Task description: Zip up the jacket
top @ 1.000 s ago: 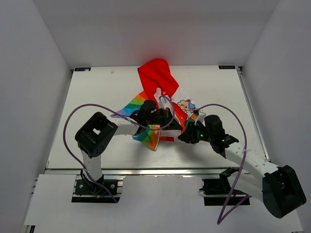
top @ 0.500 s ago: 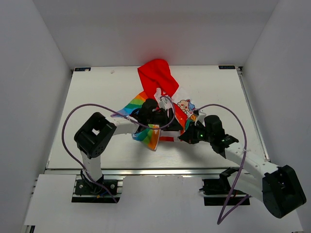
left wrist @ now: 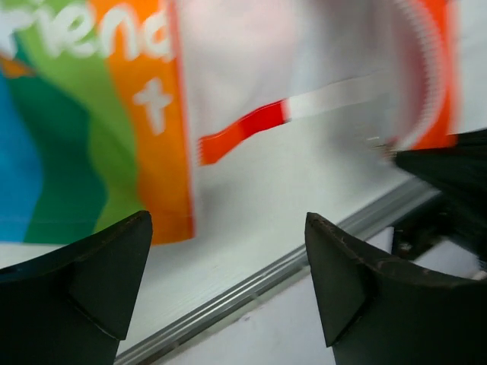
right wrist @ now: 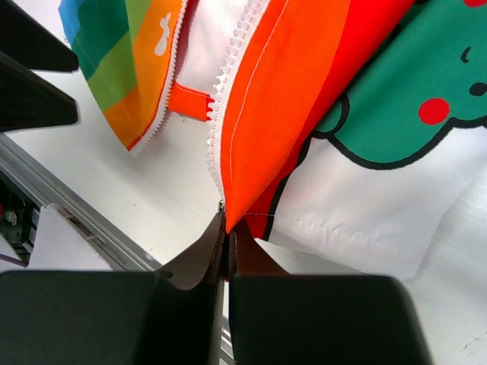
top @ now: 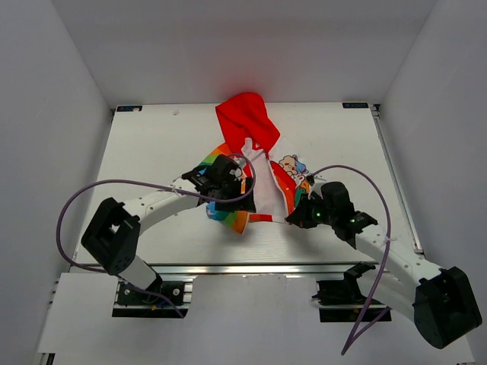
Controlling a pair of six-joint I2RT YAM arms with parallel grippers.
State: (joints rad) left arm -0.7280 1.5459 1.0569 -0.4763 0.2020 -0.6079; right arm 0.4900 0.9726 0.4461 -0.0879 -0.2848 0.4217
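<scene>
The left arm [top: 152, 204] has just swung out. Its elbow now sits far over at 8 o'clock, low by the near edge of the table [top: 152, 137]. A moment ago it stood closer in. The left gripper [left wrist: 227, 228] has slid off the middle of the jacket [top: 293, 167] toward 9 o'clock. Its fingers are wide apart and hold nothing. Through the gap I see bare table. The bottom of the rainbow flap [left wrist: 91, 129] is up at 11 o'clock, with a little red tab [left wrist: 243, 129] beside it.

I think this means the zip is not started. The two sides lie apart now, and the white lining [top: 264, 196] shows between them. The left gripper likely needs to take hold of the rainbow side before the two ends can meet.

The right arm [top: 388, 255] reaches in from 5 o'clock, much as before. The right gripper [right wrist: 226, 228] is pinched tight on the bottom corner of the orange edge [right wrist: 281, 99]. That is right where the white zipper teeth [right wrist: 218, 114] end.

The jacket lies in the middle of the table, front up and open. Farthest away, the red hood [top: 245, 122] points to 12 o'clock.
</scene>
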